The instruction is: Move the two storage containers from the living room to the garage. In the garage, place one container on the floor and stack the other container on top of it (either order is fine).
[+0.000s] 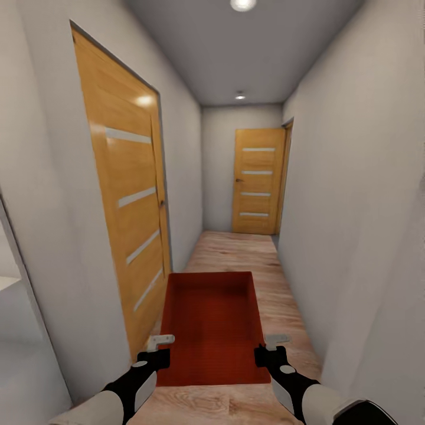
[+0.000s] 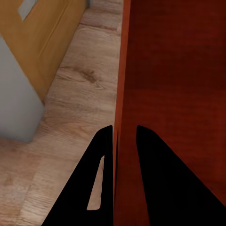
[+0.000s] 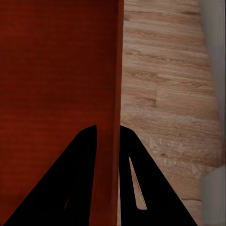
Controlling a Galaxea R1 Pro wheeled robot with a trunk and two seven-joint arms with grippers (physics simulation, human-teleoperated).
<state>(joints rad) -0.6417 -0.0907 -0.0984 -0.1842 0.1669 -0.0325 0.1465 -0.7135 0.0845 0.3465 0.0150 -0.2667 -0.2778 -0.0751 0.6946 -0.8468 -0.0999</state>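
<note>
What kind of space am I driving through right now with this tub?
Likely an indoor hallway: narrow pale walls, wood-plank flooring, an open wooden door at the far end and another door on the left.

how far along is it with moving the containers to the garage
Done: one storage container is picked up. In hand: the left gripper and right gripper each pinch a side wall, carrying it along a hallway with wood floor and orange doors. Left: reaching the garage, setting it down, stacking the second.

Both arms extended forward, grippers closed on the container walls.
Left gripper (image 1: 160,350) pinches the left long wall of the storage container (image 1: 211,324); right gripper (image 1: 268,349) pinches the right wall, one finger either side.
</note>
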